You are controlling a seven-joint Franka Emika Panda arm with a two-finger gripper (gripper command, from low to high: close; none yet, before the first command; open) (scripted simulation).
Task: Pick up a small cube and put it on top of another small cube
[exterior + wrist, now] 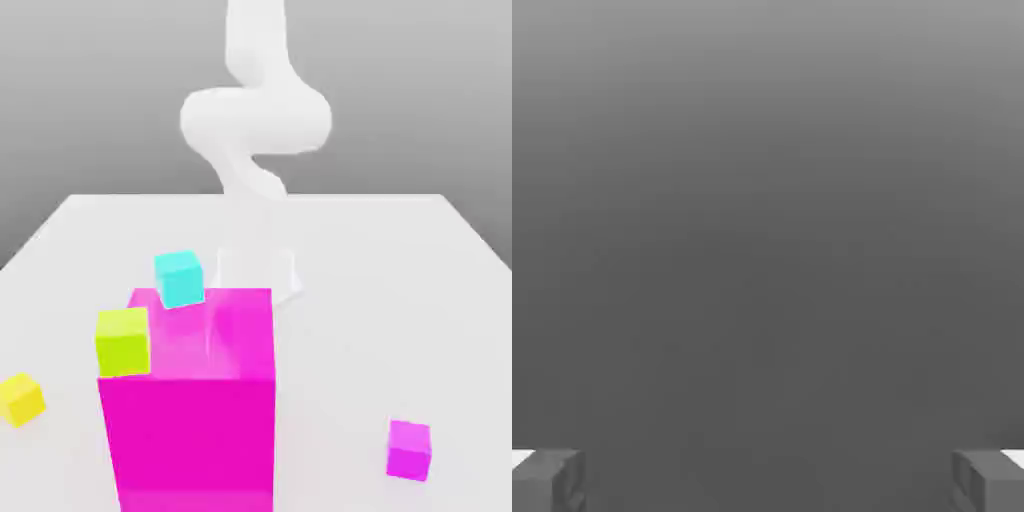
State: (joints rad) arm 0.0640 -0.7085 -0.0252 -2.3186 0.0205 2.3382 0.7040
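The fingers [768, 480] stand wide apart, holding nothing, with no cube between them. Reaching the small magenta cube [409, 449], they would stay clear of the large magenta block [190, 420].

The cubes, including the small violet cube [409, 449], look smooth and matt. The table [400, 300] is plain matt white. The arm [255, 120] appears smooth white.

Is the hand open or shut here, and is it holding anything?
Open and empty: in the hand view the hand's two fingertips sit at opposite edges, with only grey background between them.
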